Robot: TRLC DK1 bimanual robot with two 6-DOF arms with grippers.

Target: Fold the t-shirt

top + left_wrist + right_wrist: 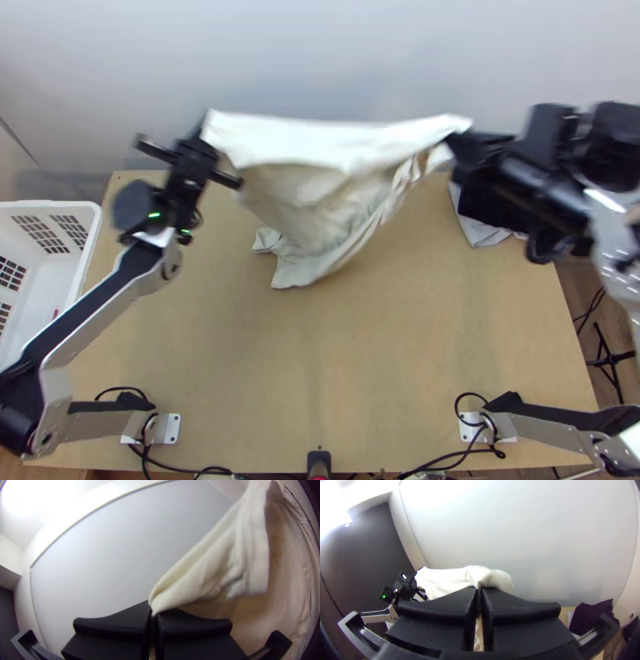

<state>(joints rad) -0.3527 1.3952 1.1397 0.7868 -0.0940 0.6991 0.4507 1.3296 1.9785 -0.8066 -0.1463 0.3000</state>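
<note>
The wooden table (pixel 360 368) spread across most of the frame, giving the flat ground a fold would need. Over it, the left arm (pixel 100 300) reached from the lower left to the upper left of the frame, and the right arm (pixel 620 232) stood along the right edge; that wide stance probably served to draw the cloth out between them. The off-white t-shirt (pixel 304 204) hung at the upper centre of the frame, lifted by two separated points, its upper edge strung across and sagging slightly. Its body dropped in loose, uneven folds toward the middle of the table; whether the lowest part touched the wood could not be told. Held so, its own weight could pull out creases before it was laid down, though the bunched lower part might well have landed doubled under. The white basket (pixel 52 210) sat at the left edge, and a dark cloth (pixel 591 616) lay over a pale cloth (pixel 480 232) at the upper right, both aside from the central working space. Smallest, the left end effector (pixel 153 610) and right end effector (pixel 480 589) were each closed on a pinch of shirt, keeping that edge stretched.
</note>
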